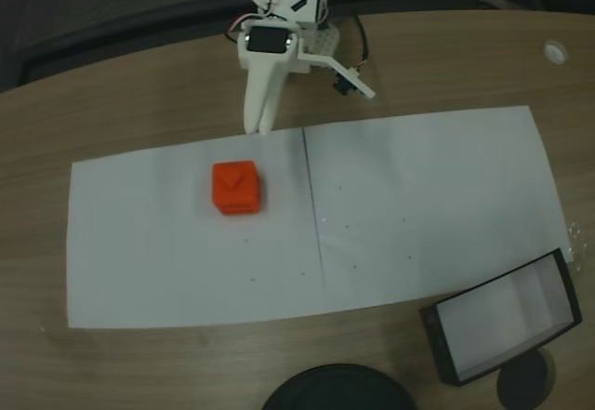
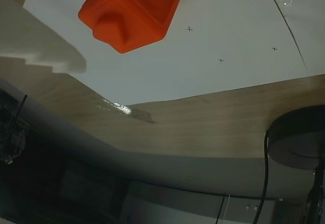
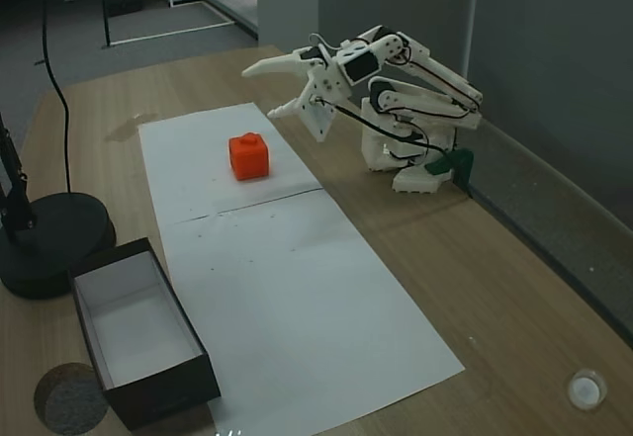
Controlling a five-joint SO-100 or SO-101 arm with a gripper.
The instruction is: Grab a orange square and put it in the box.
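nearby, black disc beside box (table underneath).

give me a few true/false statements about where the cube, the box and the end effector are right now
1. The orange square sits on the white paper. True.
2. The orange square is inside the box. False: the box holds nothing, and the cube lies apart from it on the paper.
3. The end effector grips the cube. False: it holds nothing and hangs clear of the cube, at the paper's edge in a fixed view.
4. The box stands on the wooden table, off the paper. True.
5. A round black base stands near the box. True.
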